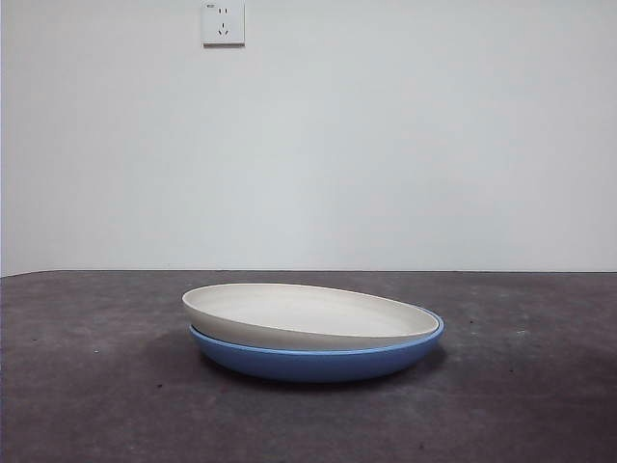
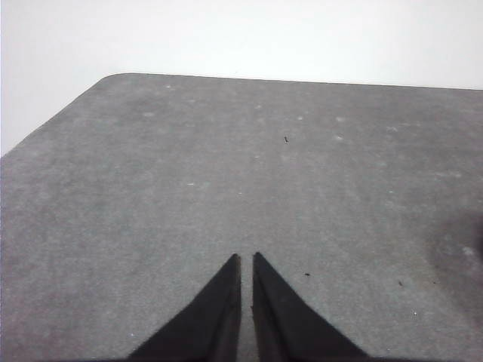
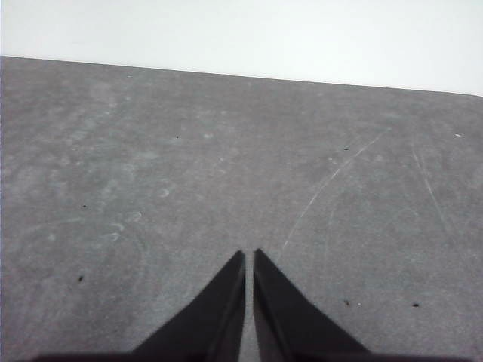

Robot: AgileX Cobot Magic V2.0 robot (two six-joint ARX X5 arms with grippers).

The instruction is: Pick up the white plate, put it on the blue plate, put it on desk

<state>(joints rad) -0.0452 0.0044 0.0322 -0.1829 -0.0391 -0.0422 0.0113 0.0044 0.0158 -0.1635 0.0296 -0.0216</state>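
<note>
While the white plate [image 1: 308, 313] sits tilted in the blue plate [image 1: 318, 362] on the bench [image 1: 87, 386], my left fingers [image 2: 246, 260] and right fingers [image 3: 249, 256] hang closed, holding nothing, over bare bench.

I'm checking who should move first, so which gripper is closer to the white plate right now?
Cannot tell. The white plate sits tilted in the blue plate. The left gripper and right gripper, jaws shut, each see only bare desk, no plate.

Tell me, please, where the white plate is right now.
In the front view, the white plate sits tilted inside the blue plate, mid-desk, below the wall socket.
</note>
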